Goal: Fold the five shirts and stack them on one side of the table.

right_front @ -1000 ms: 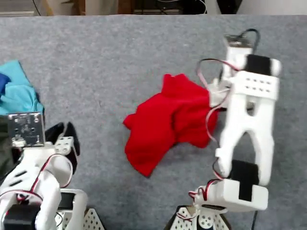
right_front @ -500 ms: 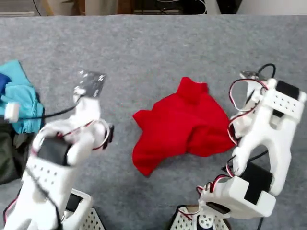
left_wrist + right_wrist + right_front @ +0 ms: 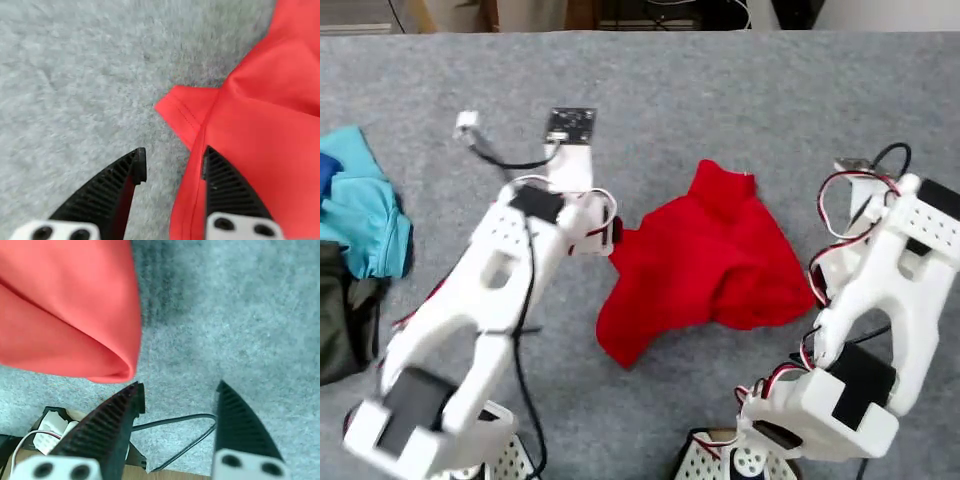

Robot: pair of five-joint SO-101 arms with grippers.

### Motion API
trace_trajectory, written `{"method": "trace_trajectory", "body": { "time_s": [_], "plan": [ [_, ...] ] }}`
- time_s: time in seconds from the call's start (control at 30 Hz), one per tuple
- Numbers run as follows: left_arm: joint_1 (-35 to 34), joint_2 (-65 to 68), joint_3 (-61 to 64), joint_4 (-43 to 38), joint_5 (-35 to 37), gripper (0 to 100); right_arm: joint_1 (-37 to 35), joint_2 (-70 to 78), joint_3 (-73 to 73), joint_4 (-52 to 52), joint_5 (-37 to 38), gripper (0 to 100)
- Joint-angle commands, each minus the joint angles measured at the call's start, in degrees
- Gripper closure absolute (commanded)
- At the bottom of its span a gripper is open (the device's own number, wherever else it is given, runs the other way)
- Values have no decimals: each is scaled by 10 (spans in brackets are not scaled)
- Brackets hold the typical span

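Note:
A crumpled red shirt (image 3: 705, 265) lies in the middle of the grey table. My left arm stretches across from the front left, and its gripper (image 3: 610, 232) sits at the shirt's left edge. In the left wrist view that gripper (image 3: 172, 162) is open, one finger over the shirt's hem (image 3: 260, 125) and the other over bare table, just short of a pointed sleeve corner. My right arm (image 3: 910, 250) stands bent at the shirt's right side. Its gripper (image 3: 179, 390) is open over bare table, next to a rolled edge of the red shirt (image 3: 65, 315).
A folded teal and blue shirt (image 3: 360, 210) and a dark garment (image 3: 340, 320) lie at the table's left edge. The table's far edge (image 3: 640, 33) runs along the top. Cables and the right arm's base (image 3: 50, 432) sit near the front edge.
My left arm has swung from the front left corner across to the red shirt's left edge. The right arm drew back to the right, and the shirt shifted right with it.

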Motion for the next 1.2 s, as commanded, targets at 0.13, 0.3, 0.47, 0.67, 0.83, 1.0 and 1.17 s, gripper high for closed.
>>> {"method": "trace_trajectory", "body": {
  "time_s": [0.13,0.3,0.47,0.67,0.83,1.0,1.17],
  "plan": [
    [2,146,-127,-7,5,896,40,-37,-3,7,4,811],
    [2,214,-178,-5,9,896,41,-37,-2,10,4,811],
    [2,251,-201,-6,9,896,41,-37,-1,11,4,811],
    [1,291,-223,-7,5,895,39,-37,0,11,4,811],
    [-1,336,-244,-4,5,895,39,-37,1,11,4,811],
    [-1,362,-258,-2,8,898,40,-37,1,11,4,811],
    [0,364,-260,-2,8,919,37,-37,0,11,4,811]
  ]
}}
